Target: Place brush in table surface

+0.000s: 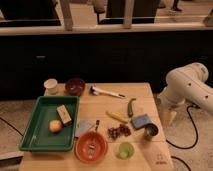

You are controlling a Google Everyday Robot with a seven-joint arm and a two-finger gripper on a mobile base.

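Note:
The brush has a slim white handle and a small dark head at its left end. It lies flat on the tan plank table surface near the far edge, right of a dark red bowl. The white robot arm reaches in from the right. Its gripper hangs pointing down just off the table's right edge, well to the right of the brush and apart from it. Nothing shows in the gripper.
A green tray at the left holds an orange fruit and a small block. Also on the table are a white cup, green pepper, blue sponge, metal cup, grapes, orange bowl and green cup.

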